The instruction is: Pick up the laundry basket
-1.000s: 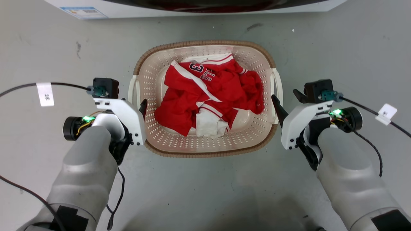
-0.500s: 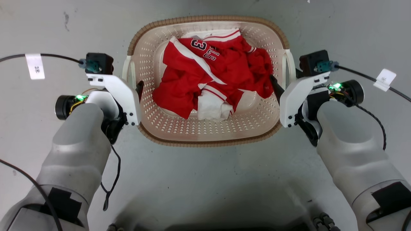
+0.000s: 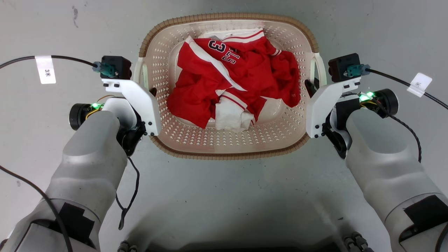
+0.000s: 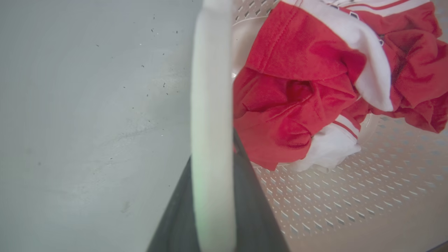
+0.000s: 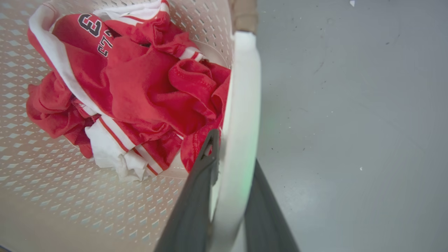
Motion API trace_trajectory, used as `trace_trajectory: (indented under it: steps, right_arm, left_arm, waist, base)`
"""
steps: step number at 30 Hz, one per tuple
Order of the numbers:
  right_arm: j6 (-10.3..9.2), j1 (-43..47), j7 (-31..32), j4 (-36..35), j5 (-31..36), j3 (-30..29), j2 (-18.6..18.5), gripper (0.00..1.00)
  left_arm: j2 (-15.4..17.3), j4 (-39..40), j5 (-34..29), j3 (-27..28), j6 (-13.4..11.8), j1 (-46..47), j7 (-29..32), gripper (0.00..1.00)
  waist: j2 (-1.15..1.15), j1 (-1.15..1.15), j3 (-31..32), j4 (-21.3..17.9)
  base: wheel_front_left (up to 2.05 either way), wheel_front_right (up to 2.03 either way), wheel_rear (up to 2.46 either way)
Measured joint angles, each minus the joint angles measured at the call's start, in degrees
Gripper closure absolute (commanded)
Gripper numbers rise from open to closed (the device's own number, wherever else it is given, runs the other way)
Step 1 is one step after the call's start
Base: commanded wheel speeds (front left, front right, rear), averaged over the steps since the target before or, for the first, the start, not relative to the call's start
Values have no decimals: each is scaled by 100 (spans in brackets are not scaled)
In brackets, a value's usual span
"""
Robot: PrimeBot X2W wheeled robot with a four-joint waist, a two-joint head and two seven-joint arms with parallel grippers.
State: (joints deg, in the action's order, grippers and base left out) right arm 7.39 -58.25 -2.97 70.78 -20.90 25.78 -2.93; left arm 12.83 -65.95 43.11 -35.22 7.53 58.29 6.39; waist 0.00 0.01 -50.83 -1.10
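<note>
The laundry basket [image 3: 227, 141] is a cream plastic tub, rounded-rectangular, its walls and bottom pierced with rows of small holes. A brown woven-look rim [image 3: 229, 156] runs round the top, broken at each short side by a white loop handle. It sits upright over the grey floor [image 3: 224, 196] (whether it touches it cannot be told). A crumpled red and white jersey [image 3: 231, 84] lies inside. The left gripper [image 4: 213, 147] and right gripper [image 5: 234, 150] each straddle a handle closely.
</note>
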Motion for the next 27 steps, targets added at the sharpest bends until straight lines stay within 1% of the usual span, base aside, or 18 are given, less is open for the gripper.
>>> trace_trajectory:
  steps: [6, 11, 19, 23, 27]
  right_arm:
    - [0, 20, 159, 14, -238, 203, -8, 100]
    - [-5, 120, 364, 54, -456, 346, -19, 100]
    - [-9, 374, 802, 137, -720, 539, -49, 100]
    - [-26, 562, 1107, 131, -938, 648, -55, 100]
    - [-26, 723, 1371, 134, -1099, 766, -55, 100]
  left_arm:
    - [-23, -94, 224, -197, -2, -5, 111, 100]
    - [-115, -216, 430, -327, -3, -41, 367, 100]
    - [-247, -363, 715, -520, -20, -151, 928, 100]
    - [-266, -385, 832, -631, -21, -251, 1219, 100]
    - [-268, -390, 951, -715, -21, -386, 1373, 100]
  waist:
    - [0, 0, 177, 16]
    - [0, 0, 485, 15]
    - [0, -1, 1199, 8]
    - [0, 0, 1619, 5]
    - [0, -1, 2053, 4]
  base:
    - [0, 0, 0]
    - [0, 0, 0]
    - [0, 0, 0]
    - [0, 0, 0]
    - [0, 0, 0]
